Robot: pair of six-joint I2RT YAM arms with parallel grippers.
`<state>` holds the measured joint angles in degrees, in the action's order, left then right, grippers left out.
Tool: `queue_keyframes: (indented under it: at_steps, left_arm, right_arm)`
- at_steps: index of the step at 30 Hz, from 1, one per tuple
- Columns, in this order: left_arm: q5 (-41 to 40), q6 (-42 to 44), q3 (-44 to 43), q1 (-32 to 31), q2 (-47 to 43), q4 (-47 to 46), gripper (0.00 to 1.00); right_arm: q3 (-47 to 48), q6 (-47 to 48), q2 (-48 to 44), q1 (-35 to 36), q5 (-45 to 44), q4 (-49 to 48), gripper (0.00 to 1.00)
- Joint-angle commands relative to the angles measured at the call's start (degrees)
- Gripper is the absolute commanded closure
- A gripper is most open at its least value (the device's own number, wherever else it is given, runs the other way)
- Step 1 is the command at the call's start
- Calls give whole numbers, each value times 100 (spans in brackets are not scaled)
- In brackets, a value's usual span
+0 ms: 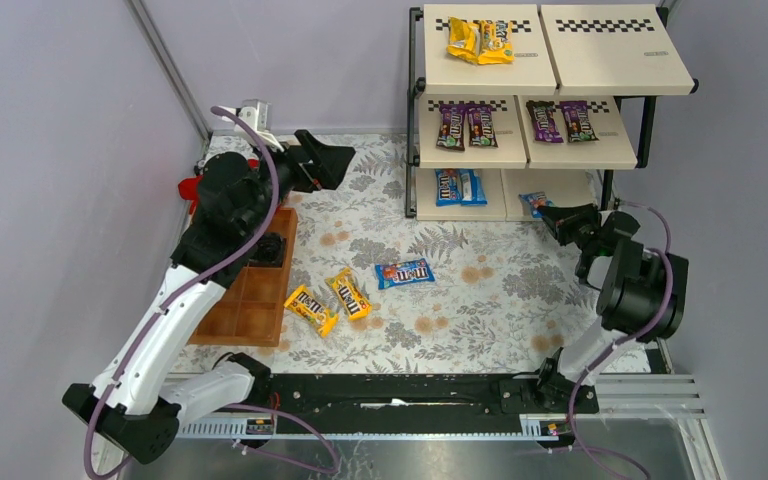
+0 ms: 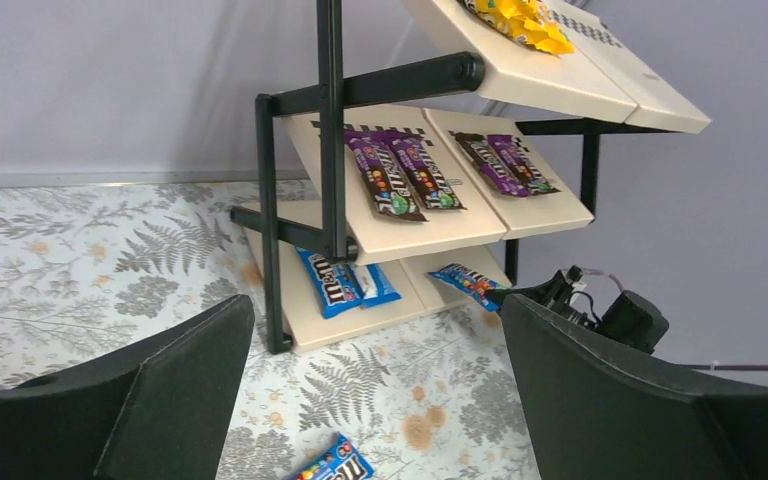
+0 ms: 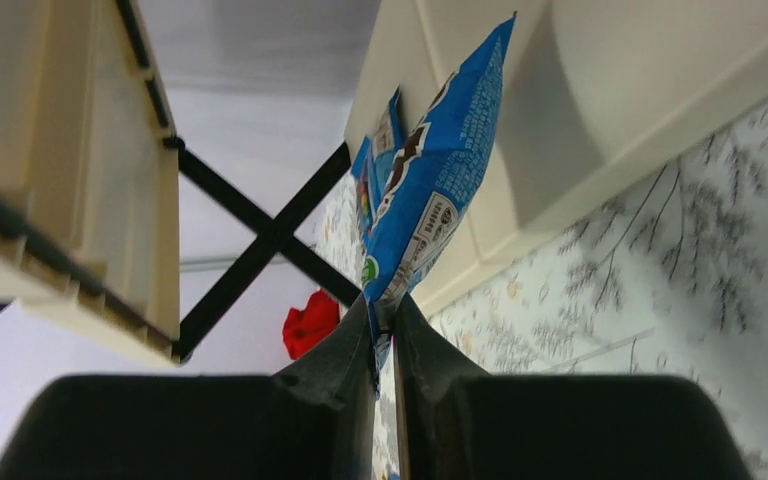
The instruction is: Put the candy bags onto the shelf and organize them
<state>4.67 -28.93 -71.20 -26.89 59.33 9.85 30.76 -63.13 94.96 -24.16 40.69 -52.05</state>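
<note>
The shelf (image 1: pixel 600 75) stands at the back right, with yellow bags (image 1: pixel 480 40) on its top board, purple-brown bags (image 1: pixel 465 126) on the middle and blue bags (image 1: pixel 458 186) on the bottom left. My right gripper (image 1: pixel 557 217) is shut on a blue candy bag (image 1: pixel 535 203) over the bottom right board; the bag (image 3: pixel 430 170) is pinched between my fingers at one end. Two yellow bags (image 1: pixel 311 308) (image 1: pixel 350 293) and one blue bag (image 1: pixel 404 273) lie on the floral cloth. My left gripper (image 1: pixel 332 163) is open and empty, raised at the back left.
A brown wooden compartment tray (image 1: pixel 250 300) lies along the left edge under my left arm. A red cloth (image 1: pixel 189 188) sits behind it by the wall. The shelf's black frame post (image 1: pixel 412 110) stands at its left side.
</note>
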Motion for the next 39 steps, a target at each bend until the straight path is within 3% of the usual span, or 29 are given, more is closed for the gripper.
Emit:
queue_keyframes:
  at_steps: [1, 12, 28, 39]
  left_arm:
    - [-649, 588, -20, -195, -115, -29, 1]
    - [-816, 741, 26, -413, -72, -38, 1]
    - [-761, 631, 204, -381, -80, -227, 1]
    - [-591, 523, 257, -321, -53, -298, 1]
  right_arm:
    - [734, -90, 768, 133, -195, -535, 88]
    - [1728, 16, 1795, 600, -678, 18, 85]
    - [2322, 156, 2388, 632, -830, 488, 79]
    - [2378, 277, 2226, 770, -977, 839, 60]
